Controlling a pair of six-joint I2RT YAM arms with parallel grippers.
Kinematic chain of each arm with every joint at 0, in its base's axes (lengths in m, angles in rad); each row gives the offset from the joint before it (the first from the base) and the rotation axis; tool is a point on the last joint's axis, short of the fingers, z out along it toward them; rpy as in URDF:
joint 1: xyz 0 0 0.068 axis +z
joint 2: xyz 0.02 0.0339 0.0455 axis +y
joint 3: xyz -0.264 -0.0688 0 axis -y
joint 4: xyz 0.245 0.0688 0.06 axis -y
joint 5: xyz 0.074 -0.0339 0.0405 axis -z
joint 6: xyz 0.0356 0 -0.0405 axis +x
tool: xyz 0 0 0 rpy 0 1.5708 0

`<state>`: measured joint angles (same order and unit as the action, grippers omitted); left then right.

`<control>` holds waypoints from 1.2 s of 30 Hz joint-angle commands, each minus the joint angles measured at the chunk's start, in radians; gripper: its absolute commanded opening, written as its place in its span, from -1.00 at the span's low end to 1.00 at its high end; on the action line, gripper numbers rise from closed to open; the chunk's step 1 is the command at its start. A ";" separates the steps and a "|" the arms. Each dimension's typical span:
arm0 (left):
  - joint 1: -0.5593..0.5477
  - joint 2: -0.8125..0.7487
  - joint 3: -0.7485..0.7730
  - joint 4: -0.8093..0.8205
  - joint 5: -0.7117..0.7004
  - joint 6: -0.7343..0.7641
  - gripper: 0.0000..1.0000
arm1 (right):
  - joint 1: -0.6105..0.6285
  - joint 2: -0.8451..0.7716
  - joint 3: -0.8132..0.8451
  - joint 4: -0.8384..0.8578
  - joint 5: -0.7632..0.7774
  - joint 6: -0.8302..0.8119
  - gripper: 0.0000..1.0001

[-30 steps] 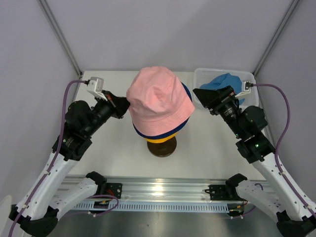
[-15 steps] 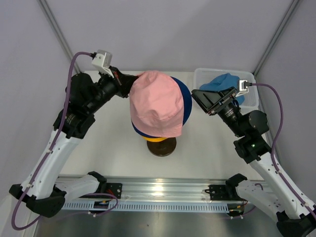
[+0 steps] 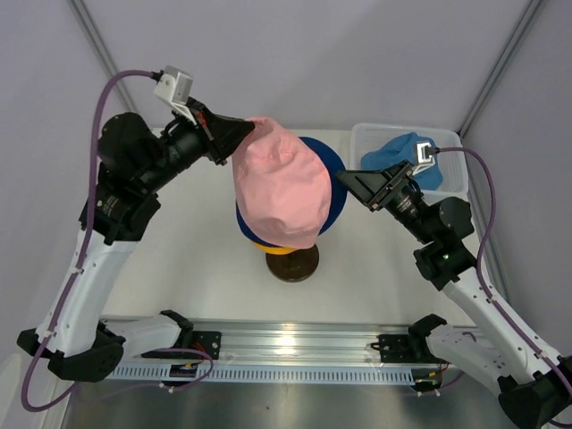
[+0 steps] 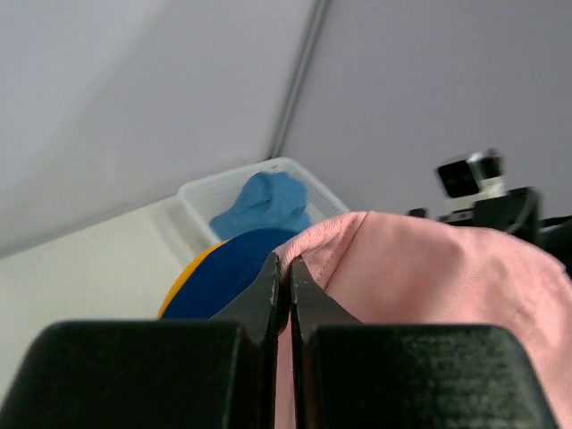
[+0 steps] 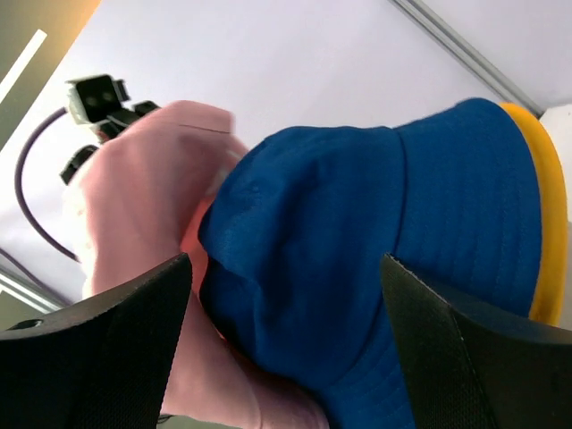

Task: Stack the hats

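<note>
Left gripper (image 3: 241, 132): high, up and to the left of the dark round base (image 3: 293, 266). Its jaws are pinched tight on a fold of brim of the pink cloth bucket hat (image 3: 279, 192). The hat hangs from that pinch, so it lies right of and below the fingers. Its long axis slants from the pinch down toward the base. It is not seated and drapes over the left and middle of the stack.

Directly above the base, the navy blue cloth bucket hat (image 3: 332, 177) shows bare to the right of the pink one. The yellow cloth bucket hat (image 3: 284, 252) peeps out beneath, just over the base. My judgement is that the coming move turns on carrying the pink crown rightward until it centres over the navy crown.

Right gripper (image 3: 356, 183): right of the base, just beside the navy brim, jaws spread wide, holding nothing. It is the nearer arm to the uncovered side. I cannot tell whether it touches cloth.

Farther right of the base, the sky blue cloth bucket hat (image 3: 409, 152) lies in the white plastic basket (image 3: 361, 136), not yet stacked.

Views: the left wrist camera shows the pinch itself, the fingers (image 4: 268, 290) meeting on the pink edge, which is hard to read from overhead. The right wrist camera shows the navy crown between its open fingers (image 5: 98, 357), with pink behind it. Neither wrist view shows the base.
</note>
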<state>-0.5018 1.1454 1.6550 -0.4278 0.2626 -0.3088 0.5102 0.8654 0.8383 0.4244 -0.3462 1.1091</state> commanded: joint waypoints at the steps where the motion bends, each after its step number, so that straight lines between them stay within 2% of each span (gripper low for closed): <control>1: 0.002 0.025 0.178 -0.029 0.163 -0.093 -0.99 | -0.004 -0.012 0.068 0.036 -0.022 -0.069 0.76; 6: 0.000 0.123 0.378 -0.095 0.373 -0.148 -0.99 | -0.004 -0.023 0.108 0.063 -0.022 -0.143 0.74; 10: 0.000 0.151 0.436 -0.082 0.547 -0.138 -0.99 | -0.004 -0.005 0.143 0.111 -0.074 -0.193 0.73; 12: 0.002 0.151 0.446 -0.071 0.563 -0.144 -0.99 | -0.002 0.017 0.172 0.145 -0.106 -0.239 0.73; 15: 0.000 0.145 0.474 -0.100 0.509 -0.125 -0.99 | -0.006 0.072 0.238 0.188 -0.187 -0.295 0.74; 19: 0.000 0.119 0.473 -0.049 0.451 -0.138 -0.99 | -0.001 0.174 0.338 0.254 -0.304 -0.292 0.75; 22: 0.000 0.100 0.491 0.000 0.347 -0.159 -0.99 | 0.008 0.244 0.389 0.301 -0.335 -0.266 0.75; 23: 0.000 0.099 0.511 0.000 0.260 -0.165 -0.99 | 0.011 0.256 0.396 0.306 -0.333 -0.262 0.75; 25: 0.000 0.103 0.542 -0.012 0.181 -0.185 -0.99 | 0.017 0.285 0.421 0.295 -0.330 -0.262 0.76; 27: 0.000 0.103 0.554 -0.012 0.068 -0.220 -0.98 | 0.019 0.294 0.449 0.249 -0.266 -0.279 0.78; 31: 0.002 0.097 0.536 -0.020 -0.158 -0.312 -0.99 | 0.025 0.276 0.490 0.018 -0.099 -0.377 0.83; 36: 0.002 0.065 0.405 0.056 -0.324 -0.565 -0.99 | 0.024 0.209 0.414 -0.027 0.119 -0.390 0.83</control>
<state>-0.5018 1.2098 2.1113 -0.4332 0.1165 -0.6758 0.5320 1.1351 1.2671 0.4496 -0.4065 0.7612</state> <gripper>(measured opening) 0.015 0.916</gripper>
